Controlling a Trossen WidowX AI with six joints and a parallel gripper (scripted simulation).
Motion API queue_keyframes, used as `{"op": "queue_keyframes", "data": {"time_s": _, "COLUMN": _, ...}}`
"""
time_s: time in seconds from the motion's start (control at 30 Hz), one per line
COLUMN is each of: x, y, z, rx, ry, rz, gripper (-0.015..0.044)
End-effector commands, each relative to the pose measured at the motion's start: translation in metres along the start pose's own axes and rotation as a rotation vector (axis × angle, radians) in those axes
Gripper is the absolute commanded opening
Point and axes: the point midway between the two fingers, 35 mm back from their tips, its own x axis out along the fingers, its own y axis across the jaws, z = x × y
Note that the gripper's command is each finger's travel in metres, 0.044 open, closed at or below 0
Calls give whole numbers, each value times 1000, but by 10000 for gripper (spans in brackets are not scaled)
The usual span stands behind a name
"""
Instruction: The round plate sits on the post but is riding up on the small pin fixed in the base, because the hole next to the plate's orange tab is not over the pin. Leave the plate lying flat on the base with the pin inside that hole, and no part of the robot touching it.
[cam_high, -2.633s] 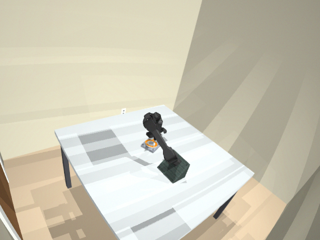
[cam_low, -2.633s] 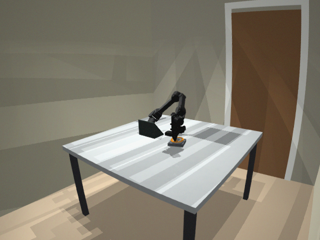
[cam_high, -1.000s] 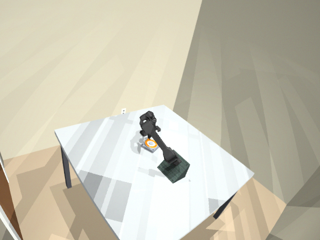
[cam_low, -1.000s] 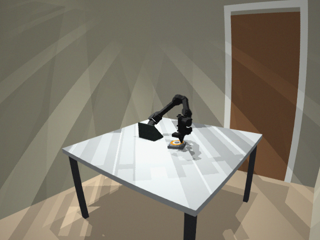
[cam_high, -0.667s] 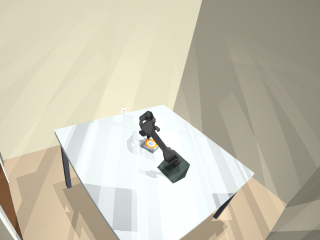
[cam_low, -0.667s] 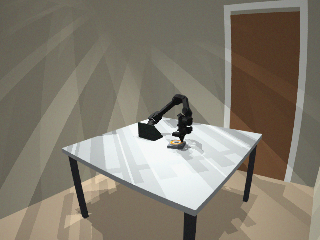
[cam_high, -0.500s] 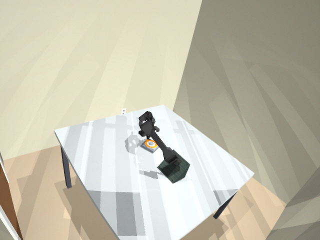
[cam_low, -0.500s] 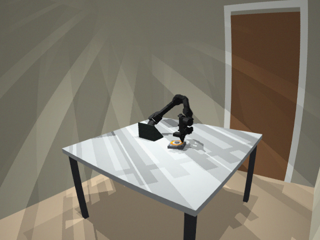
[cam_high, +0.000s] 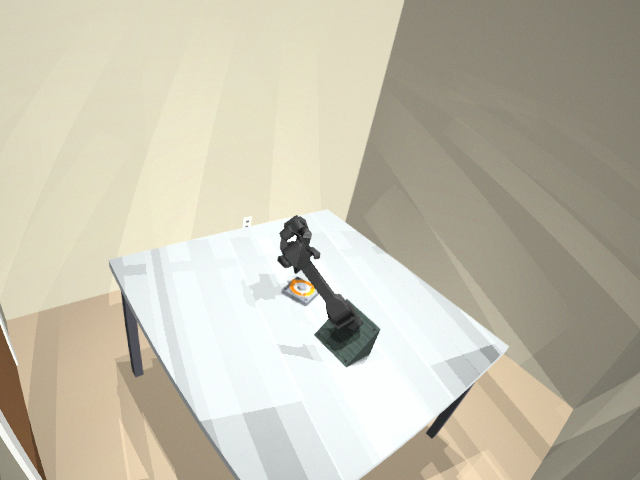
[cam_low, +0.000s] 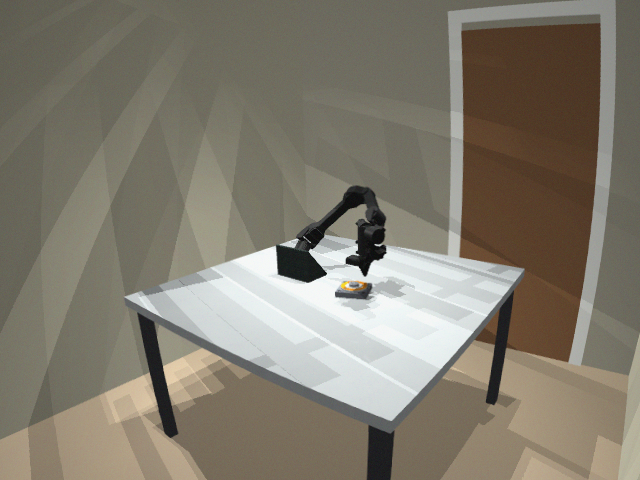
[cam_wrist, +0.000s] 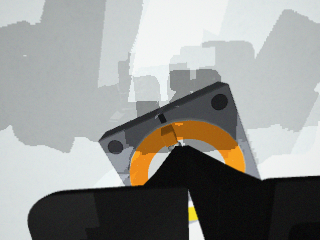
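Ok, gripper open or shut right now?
Shut, holding nothing: in the wrist view the gripper's fingers meet at the tip, and the exterior view shows it above the round plate.

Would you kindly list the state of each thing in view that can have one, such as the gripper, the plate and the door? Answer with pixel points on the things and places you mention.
Gripper (cam_high: 296, 270) (cam_low: 365, 273) (cam_wrist: 181, 153): shut, nothing held, above the base.
Round plate (cam_high: 293, 285) (cam_low: 345, 285) (cam_wrist: 141, 167): on the base, untouched; whether fully flat, cannot tell.
Base (cam_high: 307, 301) (cam_low: 353, 295) (cam_wrist: 199, 106): resting on the table.
Pin: whether in the hole, cannot tell.
Door (cam_low: 527, 155): closed.
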Motion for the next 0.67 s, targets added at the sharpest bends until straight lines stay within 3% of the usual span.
{"op": "queue_keyframes", "data": {"time_s": 0.0, "x": -11, "y": 0, "z": 0, "rx": -9, "ry": -6, "rz": -7, "gripper": 0}}
{"op": "queue_keyframes", "data": {"time_s": 0.63, "x": -3, "y": 0, "z": 0, "rx": 0, "ry": -4, "rz": -1, "gripper": 0}}
